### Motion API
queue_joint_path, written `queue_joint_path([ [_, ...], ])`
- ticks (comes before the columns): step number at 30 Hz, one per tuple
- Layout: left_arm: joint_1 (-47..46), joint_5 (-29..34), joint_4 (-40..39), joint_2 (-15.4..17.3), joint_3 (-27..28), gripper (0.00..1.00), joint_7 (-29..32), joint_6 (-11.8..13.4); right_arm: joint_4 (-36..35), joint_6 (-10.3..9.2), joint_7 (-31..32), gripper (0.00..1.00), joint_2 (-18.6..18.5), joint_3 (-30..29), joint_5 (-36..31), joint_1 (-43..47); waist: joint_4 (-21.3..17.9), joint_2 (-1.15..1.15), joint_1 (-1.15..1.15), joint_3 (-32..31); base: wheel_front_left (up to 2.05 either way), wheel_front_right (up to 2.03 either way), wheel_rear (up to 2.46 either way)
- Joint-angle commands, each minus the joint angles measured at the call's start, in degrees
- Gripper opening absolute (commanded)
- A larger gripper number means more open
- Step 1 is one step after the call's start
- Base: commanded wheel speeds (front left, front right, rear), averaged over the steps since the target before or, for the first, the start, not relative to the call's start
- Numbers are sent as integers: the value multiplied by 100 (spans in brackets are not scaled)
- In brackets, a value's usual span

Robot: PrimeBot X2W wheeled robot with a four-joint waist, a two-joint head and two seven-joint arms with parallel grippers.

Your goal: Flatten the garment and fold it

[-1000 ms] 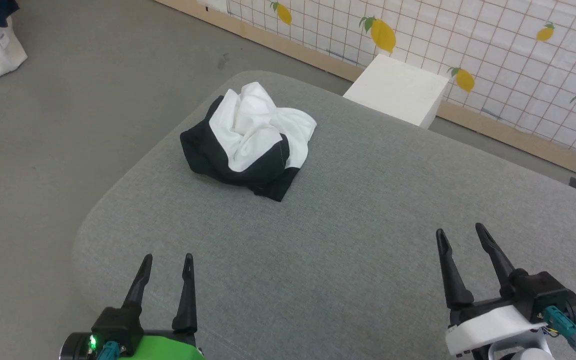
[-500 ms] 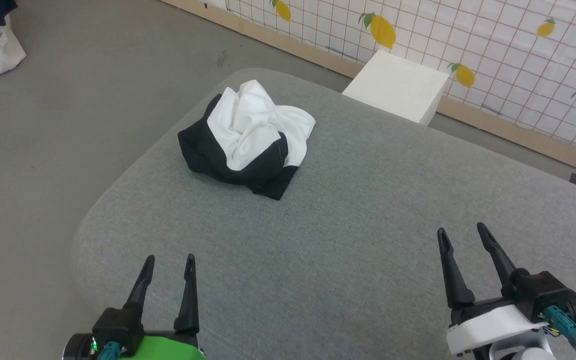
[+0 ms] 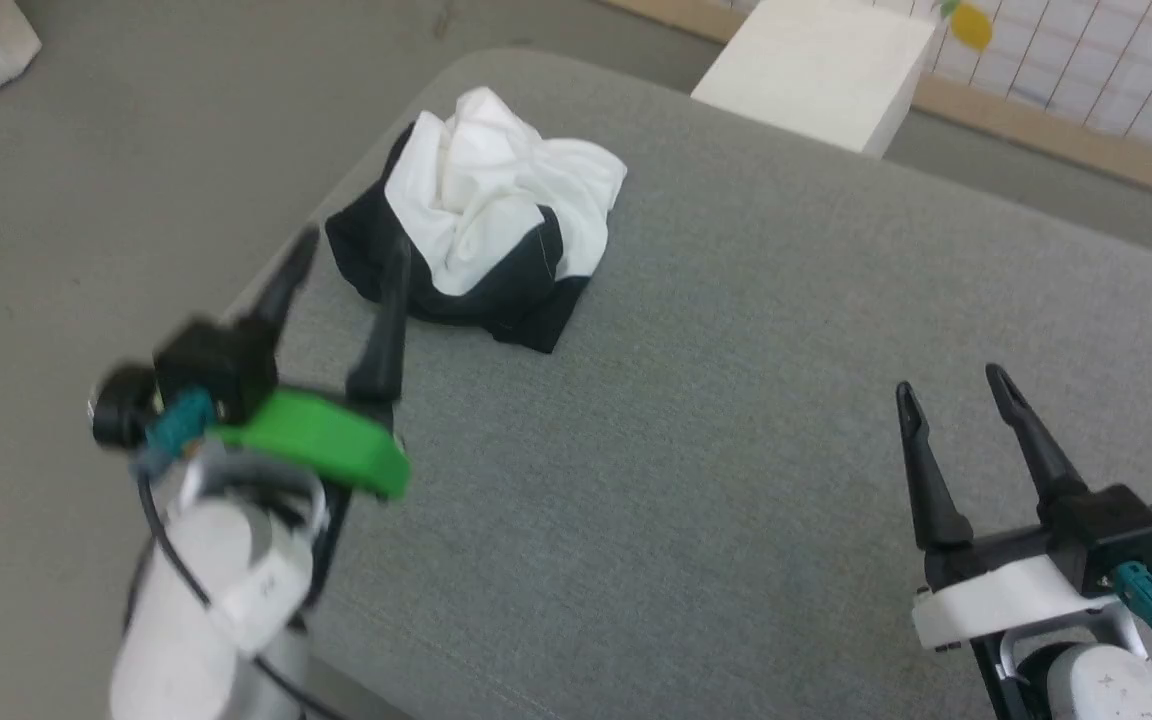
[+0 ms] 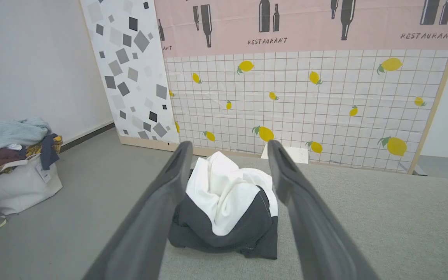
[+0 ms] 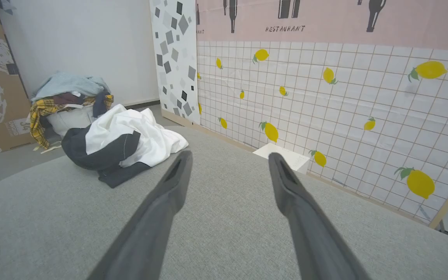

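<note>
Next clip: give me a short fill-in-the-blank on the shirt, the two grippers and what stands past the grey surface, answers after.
1. The crumpled garment on the grey surface is white and ___.
2. The left gripper and the right gripper both have their jaws ___.
3. Of the two, the ___ gripper is nearer the garment.
4. Past the far edge of the grey surface stands a white ___.
Missing words: black; open; left; box.
</note>
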Motion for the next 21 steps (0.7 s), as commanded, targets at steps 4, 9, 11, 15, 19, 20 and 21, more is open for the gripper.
queue_joint_path([
  [4, -1108, -200, 189, 296, -49, 100, 536, -87, -424, -10, 223, 100, -22, 10, -236, -179, -87, 0, 0, 840, 0, 0, 0],
  [9, -2167, -471, 795, 693, -199, 100, 1041, -133, -975, -10, 453, 100, -196, 72, -293, -322, -212, 0, 0, 1274, 0, 0, 0],
  [11, -2470, -618, 1067, 817, -252, 100, 1223, -140, -1179, -10, 550, 100, -273, 119, -291, -396, -296, 0, 0, 1429, 0, 0, 0],
  [15, -2859, -897, 1552, 1156, -530, 100, 1700, -146, -1525, -10, 704, 100, -401, 233, -264, -562, -507, 0, 0, 1718, 0, 0, 0],
  [19, -3057, -1191, 1916, 1513, -806, 100, 2107, -148, -1740, -10, 815, 100, -464, 269, -232, -662, -743, 0, 0, 1963, 0, 0, 0],
  [20, -3084, -1258, 1998, 1559, -822, 100, 2189, -148, -1766, -10, 832, 100, -474, 271, -228, -679, -795, 0, 0, 2014, 0, 0, 0],
  [21, -3109, -1345, 2108, 1599, -816, 100, 2297, -148, -1795, -10, 848, 100, -480, 267, -222, -699, -861, 0, 0, 2074, 0, 0, 0],
])
